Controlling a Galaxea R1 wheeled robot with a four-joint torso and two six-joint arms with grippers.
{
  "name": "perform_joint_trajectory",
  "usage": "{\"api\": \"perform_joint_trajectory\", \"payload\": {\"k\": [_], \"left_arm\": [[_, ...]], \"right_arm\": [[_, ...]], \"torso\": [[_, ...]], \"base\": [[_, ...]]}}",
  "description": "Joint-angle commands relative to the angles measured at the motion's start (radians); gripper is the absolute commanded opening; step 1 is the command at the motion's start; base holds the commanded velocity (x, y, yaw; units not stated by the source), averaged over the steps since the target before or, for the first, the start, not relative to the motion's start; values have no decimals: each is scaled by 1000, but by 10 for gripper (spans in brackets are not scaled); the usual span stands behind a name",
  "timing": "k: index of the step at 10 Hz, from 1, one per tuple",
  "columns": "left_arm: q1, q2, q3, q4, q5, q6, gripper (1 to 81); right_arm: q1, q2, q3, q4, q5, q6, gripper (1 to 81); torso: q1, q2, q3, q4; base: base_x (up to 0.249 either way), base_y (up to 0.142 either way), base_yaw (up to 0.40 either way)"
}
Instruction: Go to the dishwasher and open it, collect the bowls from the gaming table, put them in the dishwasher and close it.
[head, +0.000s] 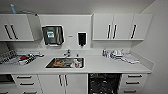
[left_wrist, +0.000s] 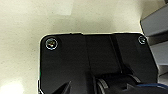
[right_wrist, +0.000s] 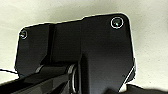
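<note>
The dishwasher (head: 104, 83) sits under the white counter (head: 100, 65), right of the sink cupboard. Its front reads as a dark opening with glints of racks inside. The bowls and the gaming table are out of view. In the left wrist view, pale speckled floor (left_wrist: 25, 25) lies beyond the robot's dark plate, and the right wrist view has the same pale floor (right_wrist: 150, 37).
A steel sink (head: 65, 62) holding several items is set into the counter. A dish rack (head: 10, 57) stands at the left, with crockery and cloths (head: 122, 56) at the right. White drawers (head: 135, 80) stand right of the dishwasher, and a side wall (head: 157, 50) closes off the right. Grey cabinet fronts (left_wrist: 156, 25) edge the left wrist view.
</note>
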Motion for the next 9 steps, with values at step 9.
{"api": "perform_joint_trajectory", "payload": {"k": [9], "left_arm": [[-62, -8, 4, -7, 49, 7, 811]], "right_arm": [[57, 2, 4, -7, -50, 2, 811]], "torso": [[0, 0, 0, 0]], "base": [[0, 0, -13]]}}
